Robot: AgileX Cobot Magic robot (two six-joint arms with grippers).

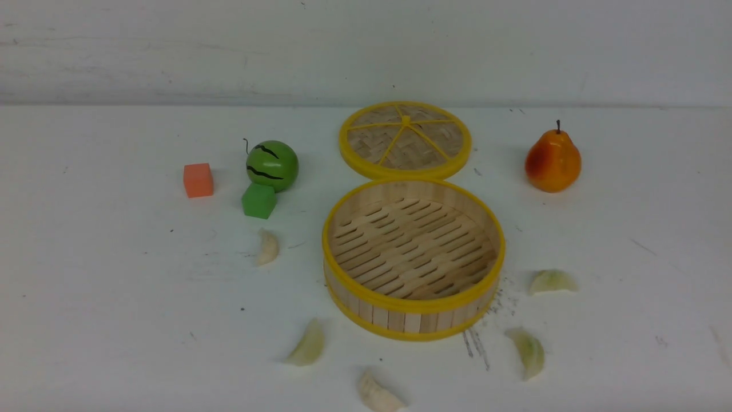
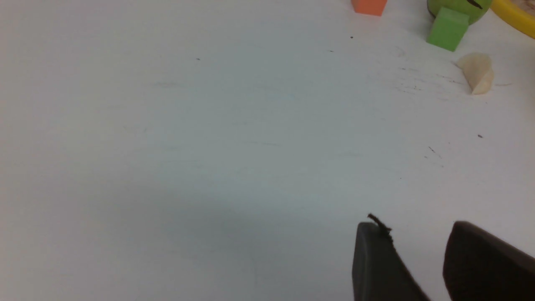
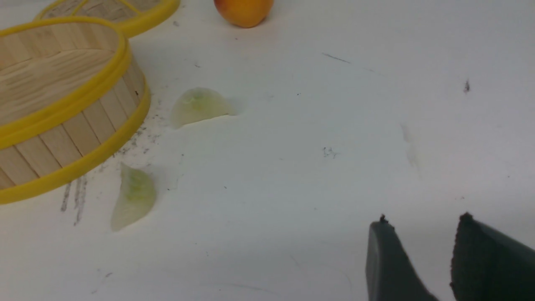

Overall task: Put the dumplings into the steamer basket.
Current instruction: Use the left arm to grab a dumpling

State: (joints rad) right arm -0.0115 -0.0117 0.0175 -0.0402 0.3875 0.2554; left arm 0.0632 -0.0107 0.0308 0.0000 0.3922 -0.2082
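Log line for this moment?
dumplings: five on table | basket: empty | lid: off | left gripper: open | right gripper: open

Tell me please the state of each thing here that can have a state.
steamer basket: upright, uncovered, empty.
lid: off, lying behind the basket.
dumplings: all five on the table, outside the basket.
left pincer: open, holding nothing.
right pincer: open, holding nothing.
pear: standing upright.
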